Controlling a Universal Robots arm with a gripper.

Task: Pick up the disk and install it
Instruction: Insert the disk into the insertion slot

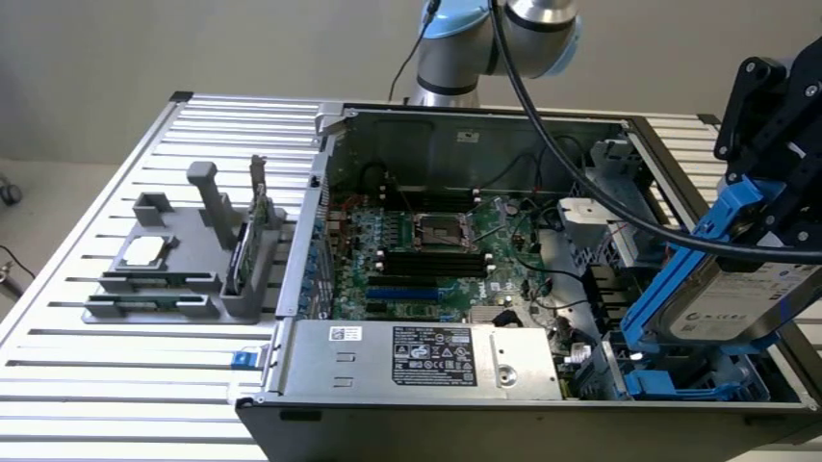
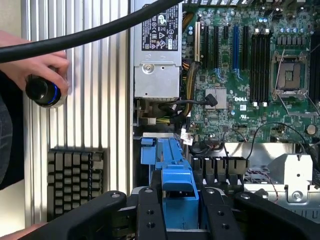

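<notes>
The gripper [image 1: 771, 197] holds the disk [image 1: 738, 303], tilted over the blue bay [image 1: 694, 390] at the case's [image 1: 514, 433] five o'clock. It is not in yet.

One disk [image 1: 738, 298], one computer case [image 1: 424, 142], one power-supply box [image 1: 424, 354], one grey rack [image 1: 183, 223], perhaps two upright cards [image 1: 242, 252]

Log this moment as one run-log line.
gripper: shut | holding: disk | pose: tilted over drive bay | case: open
</notes>
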